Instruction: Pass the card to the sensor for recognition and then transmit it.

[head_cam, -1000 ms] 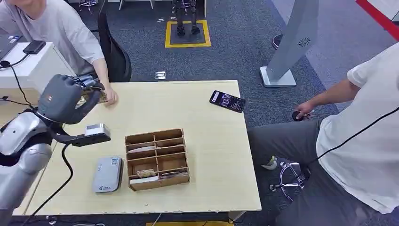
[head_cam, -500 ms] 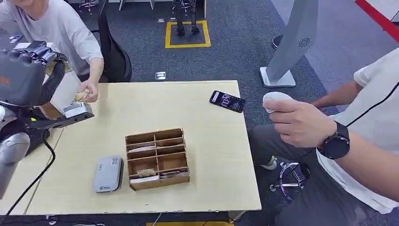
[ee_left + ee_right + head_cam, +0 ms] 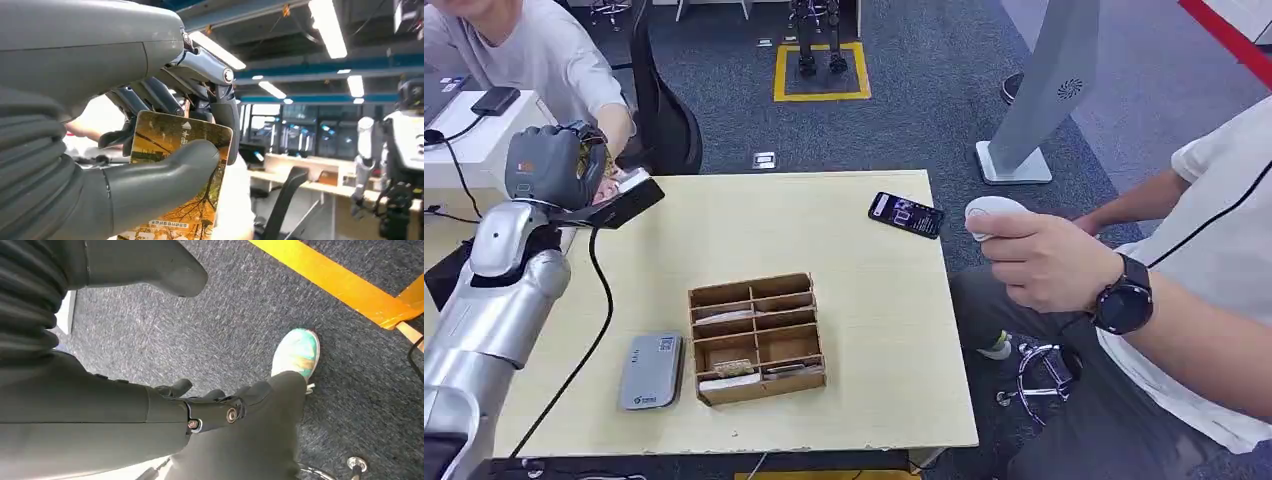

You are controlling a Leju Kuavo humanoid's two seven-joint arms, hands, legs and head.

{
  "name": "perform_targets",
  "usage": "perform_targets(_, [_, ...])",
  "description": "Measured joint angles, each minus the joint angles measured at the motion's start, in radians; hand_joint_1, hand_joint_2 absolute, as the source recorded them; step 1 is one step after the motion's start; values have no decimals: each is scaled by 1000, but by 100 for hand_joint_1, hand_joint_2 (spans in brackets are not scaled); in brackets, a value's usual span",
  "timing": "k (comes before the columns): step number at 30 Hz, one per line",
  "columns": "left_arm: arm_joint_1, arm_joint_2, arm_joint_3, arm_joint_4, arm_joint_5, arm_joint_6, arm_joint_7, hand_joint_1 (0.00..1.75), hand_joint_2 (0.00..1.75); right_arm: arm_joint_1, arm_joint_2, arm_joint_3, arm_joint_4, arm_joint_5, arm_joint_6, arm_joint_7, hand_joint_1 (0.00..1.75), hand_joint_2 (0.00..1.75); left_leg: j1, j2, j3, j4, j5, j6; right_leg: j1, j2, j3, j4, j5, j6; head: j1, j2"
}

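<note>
Change: left hand (image 3: 552, 165) moved across and slightly down, now at far left corner, by a person's hand (image 3: 614, 125).
Card (image 3: 175, 175): clamped between thumb and fingers (image 3: 150, 95).
Meaning: handover probably starting; sensor (image 3: 651, 371) near left.
Right hand (image 3: 210, 410): hanging, fingers apart, holding nothing.
Count: one card, one sensor, one phone (image 3: 907, 215), two people.

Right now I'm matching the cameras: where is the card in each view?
Head view: card barely peeks out at the left hand, far left table corner.
Left wrist view: card centre, under the thumb.
Right wrist view: not in it.
Shared landmark: the left hand.
</note>
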Motion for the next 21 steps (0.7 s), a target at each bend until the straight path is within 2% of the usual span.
perform_targets(9, [-17,-22,0,67,-10,-1,2,175,175,-1,1,13,0,-1,-2,-18,0,175,0,0,0,0,0,0,0,0,0,0,0,0,0,0])
perform_targets(10, [-18,-23,0,70,-10,-1,2,133,175,-2,1,13,0,-2,-2,-18,0,175,0,0,-1,0,0,0,0,0,0,0,0,0,0,0])
perform_targets(11, [-19,-24,0,73,-10,-1,2,133,175,-4,2,13,0,-2,-2,-18,0,175,0,0,-1,0,0,0,0,0,0,0,0,0,0,0])
perform_targets(12, [-20,-25,0,77,-11,0,2,0,175,-4,2,13,0,-2,-2,-18,0,175,0,0,-1,0,0,0,0,0,0,0,0,0,0,0])
perform_targets(21, [-23,-22,0,87,1,39,-24,0,175,-3,2,14,0,-3,-2,-9,0,175,0,0,-1,0,0,0,0,0,0,0,0,0,0,0])
